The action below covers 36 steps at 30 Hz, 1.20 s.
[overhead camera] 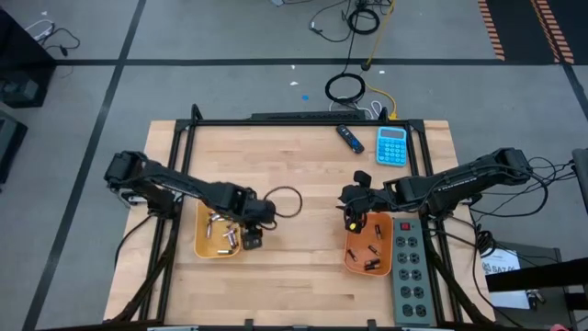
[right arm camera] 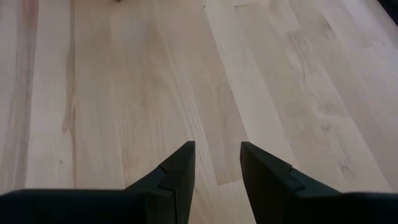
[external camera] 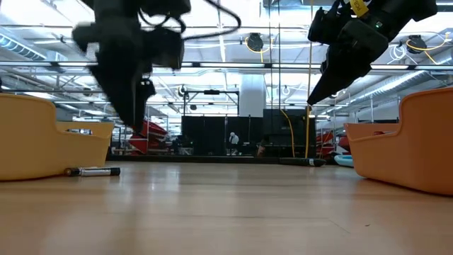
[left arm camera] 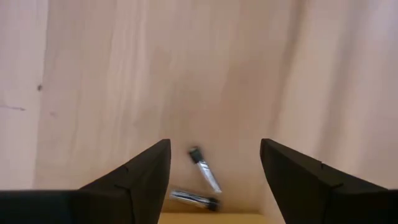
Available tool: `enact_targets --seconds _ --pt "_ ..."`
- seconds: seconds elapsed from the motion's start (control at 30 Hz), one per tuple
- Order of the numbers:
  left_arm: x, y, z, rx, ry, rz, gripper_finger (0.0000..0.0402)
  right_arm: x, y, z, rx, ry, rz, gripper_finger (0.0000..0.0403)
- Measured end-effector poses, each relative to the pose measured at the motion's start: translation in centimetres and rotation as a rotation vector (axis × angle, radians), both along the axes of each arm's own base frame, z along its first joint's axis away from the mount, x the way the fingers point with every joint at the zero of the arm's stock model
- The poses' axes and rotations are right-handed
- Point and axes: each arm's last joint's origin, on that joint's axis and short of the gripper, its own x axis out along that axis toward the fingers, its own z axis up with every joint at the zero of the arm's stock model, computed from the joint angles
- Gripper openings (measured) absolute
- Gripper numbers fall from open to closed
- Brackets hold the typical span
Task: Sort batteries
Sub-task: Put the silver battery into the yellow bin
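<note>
the left gripper (overhead camera: 250,238) hangs at the inner edge of the left tray (overhead camera: 204,246), its jaws set wide apart with nothing between them. in the left wrist view two silvery batteries (left arm camera: 204,177) lie on bare wood just ahead of the jaws and between their lines, one slanted, one lying crosswise, the pair nearly touching. that closeness is the first risk: if the jaws come down over both, they may pinch two at once, or catch one by its end so that it squirts out and rolls across the bench (overhead camera: 303,175). a round cell on smooth wood will not stay put once nudged.

the right gripper (overhead camera: 350,219) hovers at the far inner corner of the right tray (overhead camera: 354,260), its jaws only slightly apart and empty, with plain wood beneath them in its wrist view. several small dark batteries (overhead camera: 371,259) already lie in that tray, and more silvery ones (overhead camera: 219,230) in the left tray.

the low view shows one battery (external camera: 94,171) on the bench just beside the left tray's wall. a descent too close to that wall could strike the rim and shift or tip the tray, scattering what is sorted. the cable loop (overhead camera: 287,202) sticking out from the left gripper could also snag on a sideways move.
</note>
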Motion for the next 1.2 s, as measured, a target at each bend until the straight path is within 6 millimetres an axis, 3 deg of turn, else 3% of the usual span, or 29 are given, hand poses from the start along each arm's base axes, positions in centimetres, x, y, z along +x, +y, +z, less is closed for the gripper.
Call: enact_targets --seconds 0.27,0.53,0.63,0.77,0.83,1.0,1.1,1.2 --pt "0.8 -1.1 -4.3 0.1 0.148 -0.048 0.0255 0.0 0.0 0.0 -0.001 0.0 0.001 0.0118" --pt "0.6 -0.9 -6.5 0.103 0.298 -0.039 0.0241 0.0 0.0 0.0 -0.001 0.001 0.001 0.0118" --pt "0.6 -1.3 -7.2 0.095 0.32 -0.073 0.0189 0.0 0.0 0.0 -0.001 0.002 0.001 0.0118" --pt "0.6 -2.0 -7.5 0.133 0.311 -0.135 0.0058 0.0 0.0 0.0 -0.002 0.004 0.001 0.0118" --pt "0.6 -2.0 -7.5 0.154 0.305 -0.139 0.0024 0.0 0.0 0.0 -0.002 0.004 0.001 0.0118" --pt "0.6 -2.0 -6.9 0.212 0.308 -0.161 0.0024 0.0 0.0 0.0 -0.001 0.001 0.001 0.0118" --pt "0.7 -1.9 -4.8 0.219 0.309 -0.181 0.0024 0.0 0.0 0.0 -0.001 0.001 0.001 0.0118" --pt "1.0 -1.9 -1.0 0.156 0.238 -0.18 0.0024 0.0 0.0 0.0 0.0 0.001 0.0 0.0118"
